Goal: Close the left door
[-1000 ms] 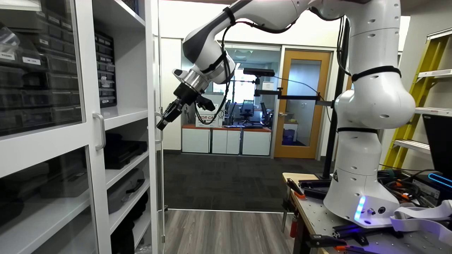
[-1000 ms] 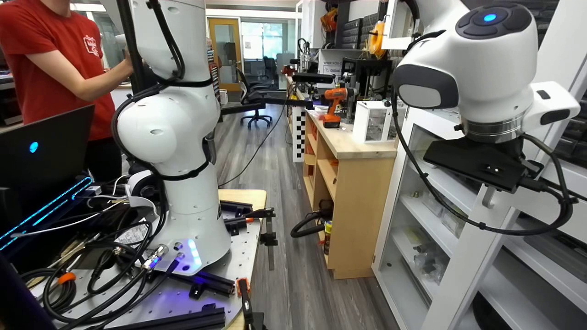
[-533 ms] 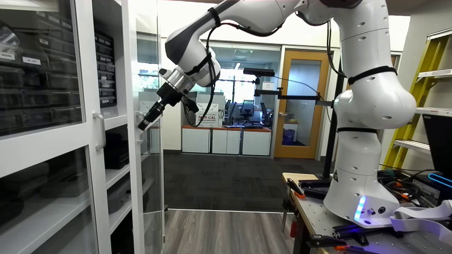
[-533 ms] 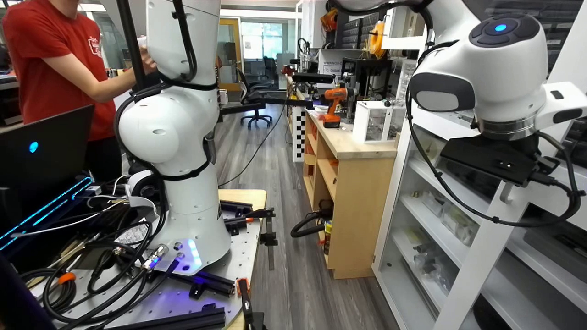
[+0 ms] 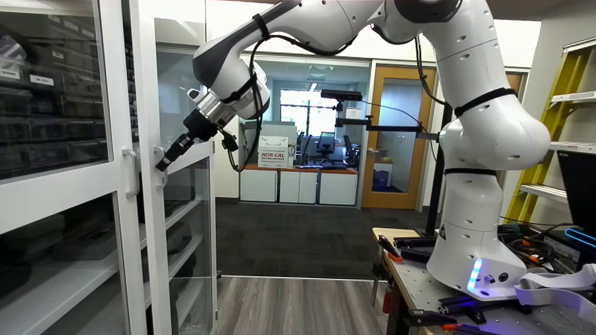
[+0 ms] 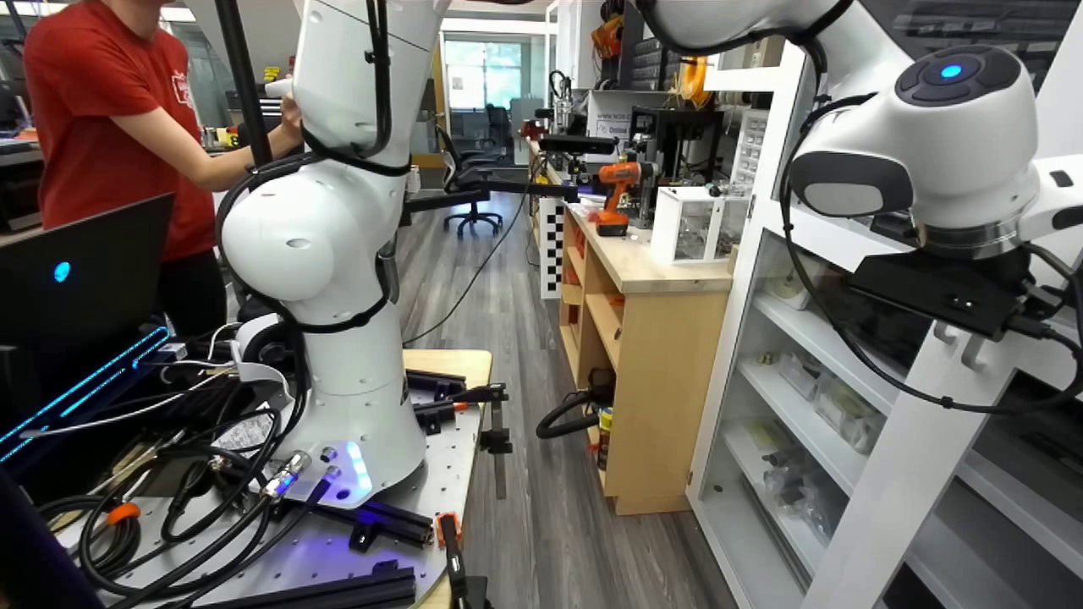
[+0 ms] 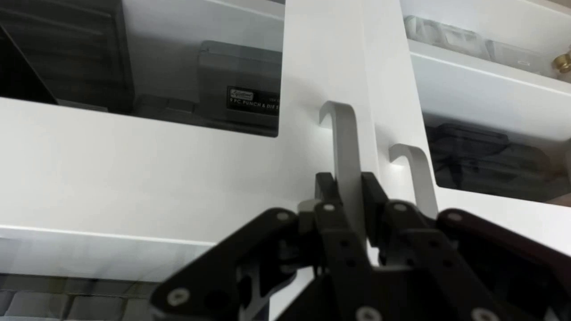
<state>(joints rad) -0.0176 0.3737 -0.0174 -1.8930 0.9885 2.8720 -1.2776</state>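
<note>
Grey plank floor [image 5: 263,307] below — left door [image 5: 188,159], handle [image 7: 345,133] snug in the pincer [image 7: 349,185], ajar beside its neighbouring door [image 5: 56,191] — I'd press slowly along the swing, never straight in, until both doors sit flush.

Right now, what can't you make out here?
Wrist view: left door handle, one end behind the gripper.
Wrist view: punch-and-die case label, cut short by the door frame.
In an exterior view: red-shirted person, face cut off by the top edge.
In an exterior view: upper drawer labels, too small to read.
</note>
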